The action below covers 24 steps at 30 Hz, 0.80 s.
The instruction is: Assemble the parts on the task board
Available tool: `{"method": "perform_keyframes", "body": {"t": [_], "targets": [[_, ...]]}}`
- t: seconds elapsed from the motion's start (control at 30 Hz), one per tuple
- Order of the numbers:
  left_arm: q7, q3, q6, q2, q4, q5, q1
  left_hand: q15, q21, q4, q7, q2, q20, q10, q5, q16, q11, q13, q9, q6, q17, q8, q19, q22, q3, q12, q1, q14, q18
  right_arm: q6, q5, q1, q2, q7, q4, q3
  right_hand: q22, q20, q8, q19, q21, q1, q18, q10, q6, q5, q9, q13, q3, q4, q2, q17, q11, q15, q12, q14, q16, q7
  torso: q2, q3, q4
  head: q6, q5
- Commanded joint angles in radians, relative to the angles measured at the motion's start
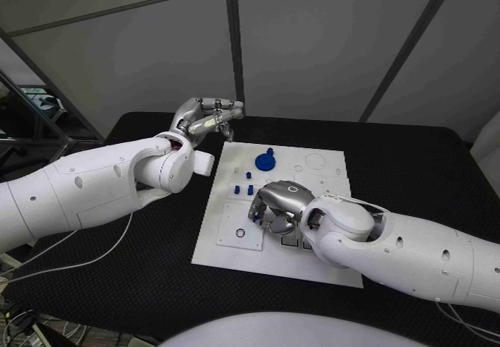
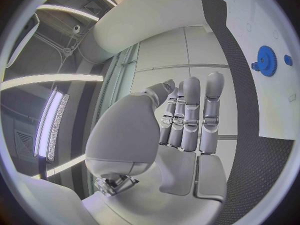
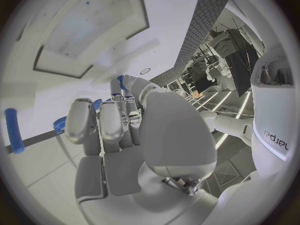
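The white task board (image 1: 323,264) lies in the middle of the black table. A blue gear (image 1: 266,159) stands near its far edge, and small blue pegs (image 1: 242,189) stand below it. My right hand (image 1: 277,205) hovers low over the board's middle with its fingers curled down. In the right wrist view a small blue part (image 3: 120,81) shows pinched at its fingertips, and a blue peg (image 3: 14,130) stands on the board beyond. My left hand (image 1: 210,116) is raised off the board's far left corner, fingers straight and holding nothing. The left wrist view shows the gear (image 2: 267,60) past that hand (image 2: 187,120).
A smaller white plate (image 1: 231,217) with a ring mark sits on the board's near left part. Dark slots (image 1: 295,244) lie just under my right forearm. The black table (image 1: 417,159) stretches bare to the right of the board.
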Motion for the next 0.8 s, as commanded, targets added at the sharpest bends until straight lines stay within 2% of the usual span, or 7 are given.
{"method": "perform_keyframes", "body": {"t": [0.03, 0.33, 0.47, 0.53, 0.8], "targets": [[0.005, 0.001, 0.011, 0.001, -0.001, 0.002, 0.001, -0.002, -0.002, -0.001, 0.000, 0.002, 0.002, -0.008, -0.002, -0.005, 0.000, 0.001, -0.001, -0.005, -0.001, -0.003, -0.008, -0.001, -0.007, 0.006, -0.006, -0.007, 0.044, 0.036, -0.011, -0.001, 0.000, -0.020, -0.003, -0.003, -0.007, 0.008, -0.014, -0.004, 0.001, -0.020, -0.011, -0.024, -0.024, 0.007, -0.006, -0.005, -0.009, 0.006, -0.004, -0.005, 0.009, 0.006, -0.016, 0.031, 0.005, 0.008, -0.001, -0.0004, -0.0002, -0.001, 0.000], [0.004, 0.001, 0.012, 0.000, -0.002, 0.002, 0.001, -0.002, -0.002, -0.001, 0.000, 0.002, 0.002, -0.008, -0.002, -0.005, 0.000, 0.001, -0.001, -0.005, -0.001, -0.003, -0.008, -0.001, -0.007, 0.006, -0.006, -0.007, 0.044, -0.017, -0.012, -0.001, -0.002, -0.043, 0.000, -0.005, -0.068, 0.032, -0.020, -0.057, -0.043, -0.039, 0.003, -0.164, -0.083, 0.009, -0.017, -0.022, -0.017, 0.015, -0.023, -0.062, 0.044, 0.034, -0.027, 0.010, -0.023, 0.029, -0.001, 0.0003, -0.0006, 0.000, -0.001], [0.004, 0.001, 0.013, 0.000, -0.003, 0.002, 0.001, -0.002, -0.002, -0.001, 0.000, 0.002, 0.002, -0.008, -0.002, -0.005, 0.000, 0.001, -0.001, -0.005, -0.001, -0.003, -0.008, -0.001, -0.007, 0.006, -0.006, -0.007, 0.044, -0.055, -0.012, -0.001, -0.005, -0.042, 0.007, -0.005, -0.099, 0.040, -0.021, -0.084, -0.067, -0.042, 0.011, -0.209, -0.107, 0.007, -0.019, -0.022, -0.022, 0.016, -0.031, -0.095, 0.050, 0.041, -0.024, -0.004, -0.043, 0.030, -0.001, 0.0001, -0.0002, 0.001, -0.001], [0.004, 0.001, 0.013, 0.000, -0.003, 0.002, 0.001, -0.001, -0.006, -0.001, 0.001, 0.002, 0.003, -0.010, -0.002, -0.005, 0.001, 0.001, -0.002, -0.006, -0.002, -0.004, -0.009, -0.004, -0.007, 0.007, -0.006, -0.007, 0.045, -0.090, -0.012, -0.001, -0.012, -0.037, 0.016, -0.005, -0.111, 0.042, -0.021, -0.094, -0.077, -0.042, 0.014, -0.228, -0.119, 0.007, -0.019, -0.021, -0.027, 0.016, -0.035, -0.110, 0.052, 0.043, -0.020, -0.010, -0.051, 0.029, -0.001, 0.0004, -0.0005, 0.003, -0.002], [0.003, 0.001, 0.015, -0.002, -0.005, 0.002, 0.001, -0.001, -0.006, -0.001, 0.001, 0.002, 0.003, -0.010, -0.002, -0.005, 0.001, 0.001, -0.002, -0.006, -0.002, -0.004, -0.009, -0.004, -0.007, 0.007, -0.006, -0.007, 0.045, -0.171, -0.004, -0.001, -0.060, -0.020, 0.064, -0.005, -0.134, 0.045, -0.021, -0.113, -0.095, -0.043, 0.020, -0.253, -0.143, 0.000, -0.019, -0.019, -0.046, 0.017, -0.045, -0.138, 0.052, 0.043, -0.005, -0.021, -0.065, 0.023, -0.002, 0.0009, -0.0020, 0.006, -0.001]]}}
